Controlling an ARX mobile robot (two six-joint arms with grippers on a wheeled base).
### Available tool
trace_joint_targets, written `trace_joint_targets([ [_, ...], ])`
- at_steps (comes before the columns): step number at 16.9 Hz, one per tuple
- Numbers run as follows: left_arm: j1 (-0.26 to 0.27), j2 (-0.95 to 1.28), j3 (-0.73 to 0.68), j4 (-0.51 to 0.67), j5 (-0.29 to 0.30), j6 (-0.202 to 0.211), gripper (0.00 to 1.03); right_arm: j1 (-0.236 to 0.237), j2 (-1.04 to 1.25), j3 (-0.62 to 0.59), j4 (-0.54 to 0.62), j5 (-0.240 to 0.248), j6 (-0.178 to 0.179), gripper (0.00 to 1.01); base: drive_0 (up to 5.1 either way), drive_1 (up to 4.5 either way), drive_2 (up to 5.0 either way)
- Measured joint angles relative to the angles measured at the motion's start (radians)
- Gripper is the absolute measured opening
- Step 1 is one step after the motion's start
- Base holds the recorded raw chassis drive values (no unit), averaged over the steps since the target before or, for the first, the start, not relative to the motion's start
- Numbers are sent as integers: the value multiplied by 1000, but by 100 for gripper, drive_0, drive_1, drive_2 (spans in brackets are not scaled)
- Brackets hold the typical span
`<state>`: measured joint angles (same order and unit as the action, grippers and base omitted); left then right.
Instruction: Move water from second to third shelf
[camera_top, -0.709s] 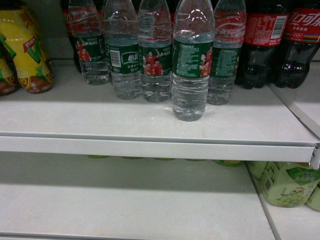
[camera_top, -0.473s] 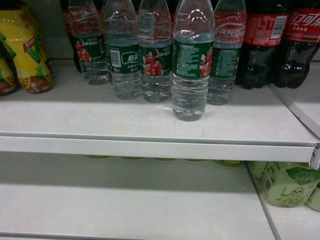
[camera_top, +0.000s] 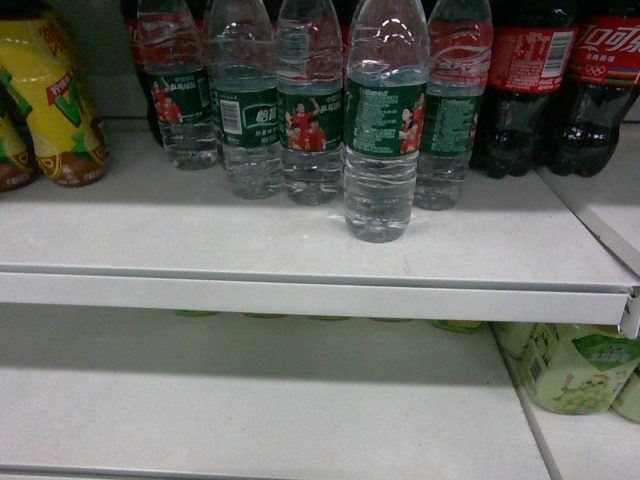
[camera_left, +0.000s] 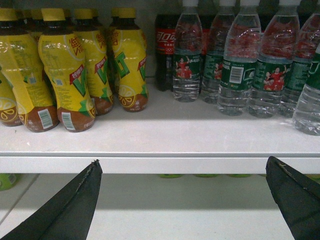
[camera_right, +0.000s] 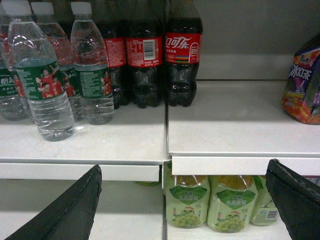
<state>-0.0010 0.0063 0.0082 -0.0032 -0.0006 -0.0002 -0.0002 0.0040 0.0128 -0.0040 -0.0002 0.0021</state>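
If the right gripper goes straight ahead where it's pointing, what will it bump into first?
Probably the white shelf edge, which sits centred between the open right gripper fingers; the green grape drink bottles stand just below it. Depth is hard to judge.

Water bottle (camera_top: 381, 130): clear, ribbed, green label; upright on the upper shelf (camera_top: 200, 240), ahead of its row.

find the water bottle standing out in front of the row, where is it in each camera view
Head: water bottle, centre, ahead of the row.
Left wrist: far right edge, partly cut off.
Right wrist: left side, nearest the shelf front.
Shared landmark: the cola bottles beside or behind the water row.
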Motion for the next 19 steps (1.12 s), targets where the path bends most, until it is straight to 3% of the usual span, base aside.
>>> trace_joint_targets([
  [17,0,0,0,0,0,0,98,2,3,2,-20,5,5,98,0,0,0],
  [18,0,0,0,0,0,0,98,41,89,64,-181,109,101,98,0,0,0],
  [19,0,0,0,0,0,0,98,38,163,106,-237,135,190,98,0,0,0],
])
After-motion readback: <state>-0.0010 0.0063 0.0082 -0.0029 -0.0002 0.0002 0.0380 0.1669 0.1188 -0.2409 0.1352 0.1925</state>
